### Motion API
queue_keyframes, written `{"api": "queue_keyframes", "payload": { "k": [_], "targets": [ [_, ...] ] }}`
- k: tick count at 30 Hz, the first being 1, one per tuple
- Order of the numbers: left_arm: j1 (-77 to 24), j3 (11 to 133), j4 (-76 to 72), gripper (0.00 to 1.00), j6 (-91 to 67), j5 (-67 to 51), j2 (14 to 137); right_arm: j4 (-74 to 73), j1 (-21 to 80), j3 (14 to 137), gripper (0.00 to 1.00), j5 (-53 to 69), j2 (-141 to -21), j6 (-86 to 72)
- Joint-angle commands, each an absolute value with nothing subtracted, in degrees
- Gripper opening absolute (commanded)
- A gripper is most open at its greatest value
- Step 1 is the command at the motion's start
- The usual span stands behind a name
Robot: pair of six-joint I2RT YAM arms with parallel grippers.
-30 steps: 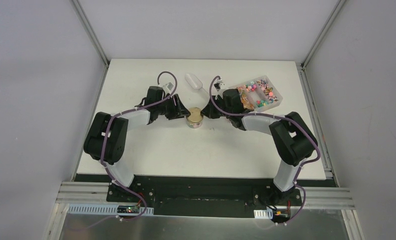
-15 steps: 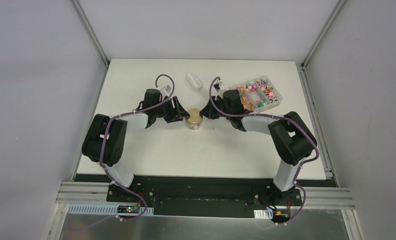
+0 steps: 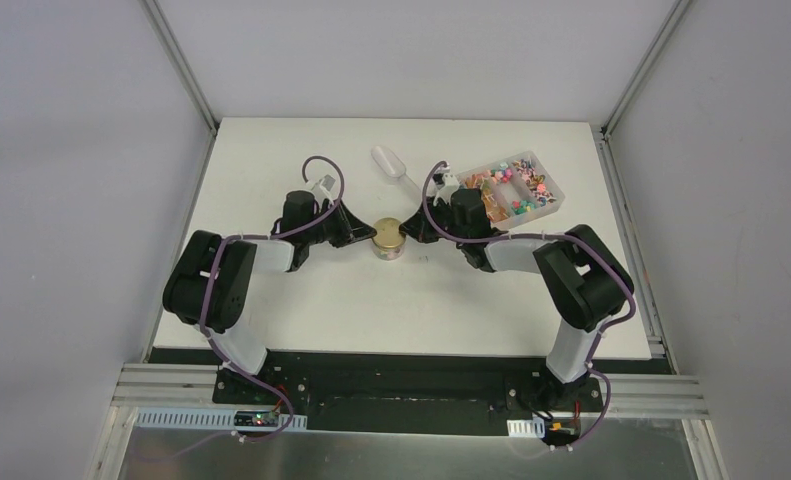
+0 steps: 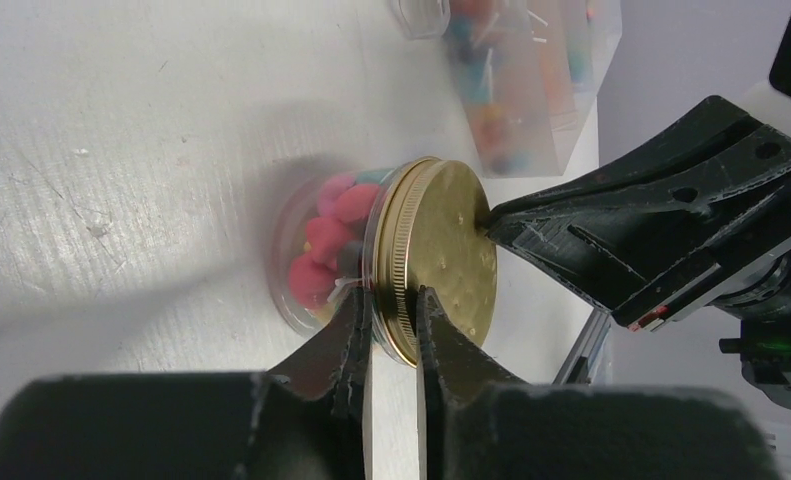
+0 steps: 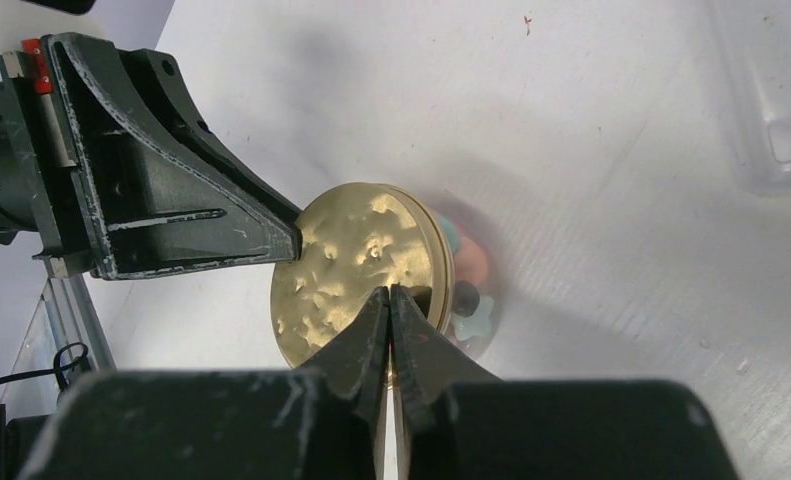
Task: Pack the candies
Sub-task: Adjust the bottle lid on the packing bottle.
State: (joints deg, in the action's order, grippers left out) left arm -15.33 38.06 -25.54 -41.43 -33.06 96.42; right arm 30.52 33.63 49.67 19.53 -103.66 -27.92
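Note:
A small clear jar (image 3: pixel 388 240) with a gold lid (image 4: pixel 449 250) stands mid-table. Pink and red candies (image 4: pixel 323 250) show through its wall. My left gripper (image 4: pixel 391 300) comes in from the left, and its fingers pinch the lid's ribbed rim from both sides. My right gripper (image 5: pixel 389 292) reaches from the right with its fingers pressed together, tips resting on the lid's top face (image 5: pixel 346 265). More candies (image 3: pixel 516 185) fill a clear tray at the back right.
The clear tray's rim (image 3: pixel 561 198) lies just behind my right arm. A clear plastic scoop (image 3: pixel 388 162) lies on the white table behind the jar. Grey walls and metal rails bound the table on both sides.
My left gripper's fingers have closed in onto the lid's rim, and the gripper has stayed at about the same height over the table. The right gripper stays shut against the lid.

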Motion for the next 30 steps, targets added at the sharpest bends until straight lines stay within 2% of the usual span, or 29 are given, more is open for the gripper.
{"api": "queue_keyframes", "payload": {
  "k": [1, 5, 8, 12, 18, 23, 27, 30],
  "targets": [
    [-16.17, 34.12, -13.76, 0.09, -37.08, -27.53, 99.31, 20.86, 34.46, 45.58, 0.04, 18.99, -105.80, -26.97],
    [-16.04, 38.33, -9.97, 0.24, -35.69, -28.89, 96.47, 19.19, 34.36, 48.08, 0.04, 19.34, -104.65, -26.26],
    [-15.92, 41.55, -6.79, 0.43, -34.61, -29.73, 94.16, 18.68, 34.13, 50.11, 0.04, 20.79, -103.26, -26.31],
    [-15.82, 46.39, -3.18, 0.52, -33.57, -30.30, 91.21, 15.40, 33.65, 56.04, 0.04, 25.39, -101.92, -25.74],
    [-15.82, 50.53, -1.13, 0.56, -33.89, -33.14, 89.18, 12.15, 33.52, 61.28, 0.04, 29.68, -99.32, -26.30],
    [-15.86, 46.23, -5.10, 0.58, -35.61, -35.84, 89.68, 14.80, 34.22, 58.16, 0.04, 30.55, -99.88, -28.07],
    [-17.50, 39.72, -11.27, 0.54, -38.74, -35.18, 92.21, 16.81, 34.30, 54.79, 0.04, 29.53, -103.69, -29.06],
    [-18.96, 37.21, -11.86, 0.44, -37.41, -32.69, 96.04, 17.46, 34.23, 52.91, 0.04, 28.74, -106.86, -30.17]
  ]
}}
